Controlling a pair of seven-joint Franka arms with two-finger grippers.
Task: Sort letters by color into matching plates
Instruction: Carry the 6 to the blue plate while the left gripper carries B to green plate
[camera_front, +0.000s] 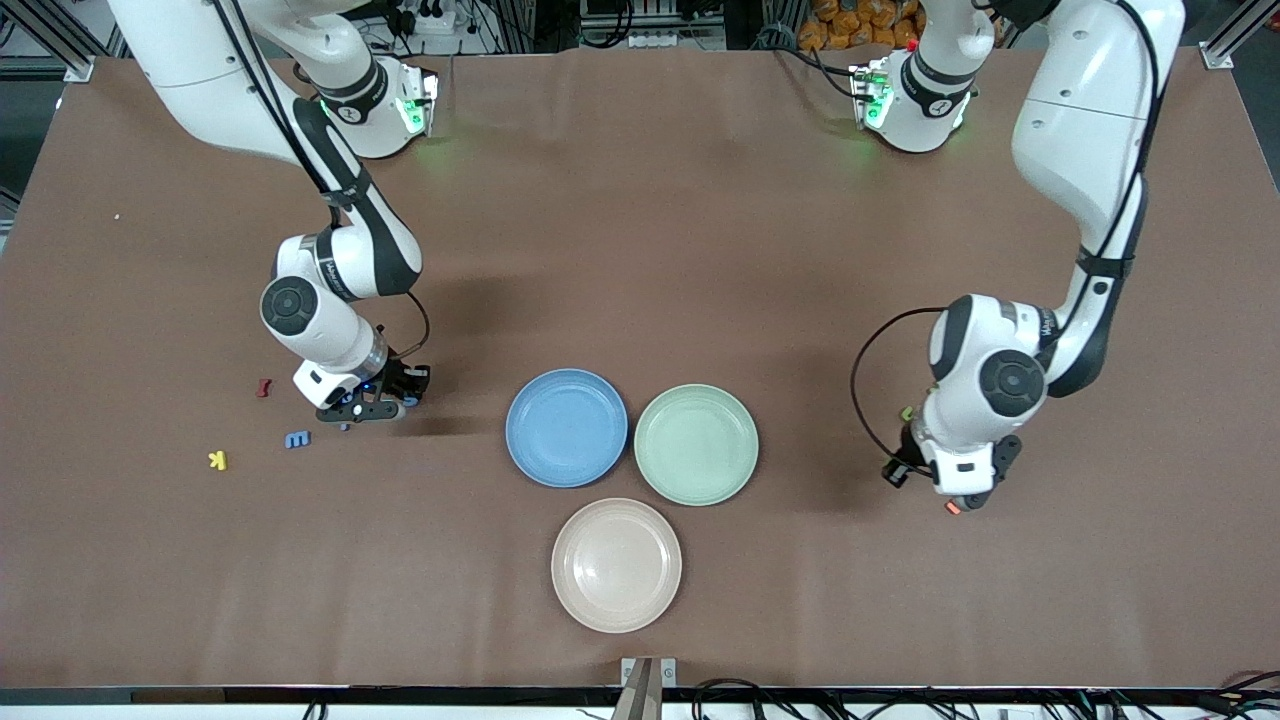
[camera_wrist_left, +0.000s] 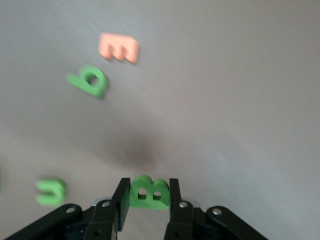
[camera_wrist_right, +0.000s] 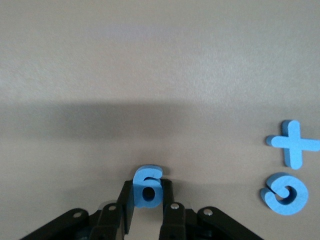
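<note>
Letters lie at both ends of the table: a blue 6 (camera_wrist_right: 148, 187) is pinched in the right gripper (camera_wrist_right: 148, 202) beside a blue cross (camera_wrist_right: 292, 143) and blue G (camera_wrist_right: 284, 193), while the left gripper (camera_wrist_left: 148, 200) clamps a green B (camera_wrist_left: 148, 192) near a green b (camera_wrist_left: 89, 81). The blue plate (camera_front: 566, 427) and green plate (camera_front: 696, 444) sit touching rim to rim mid-table, both bare, with open cloth between them and each gripper. A blue E (camera_front: 297, 439) lies near the right gripper.

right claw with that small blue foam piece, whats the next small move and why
Probably lift and carry toward the medium blue round plate: the right claw is shut on the small blue foam character, low over the table, and the plate is empty.
</note>
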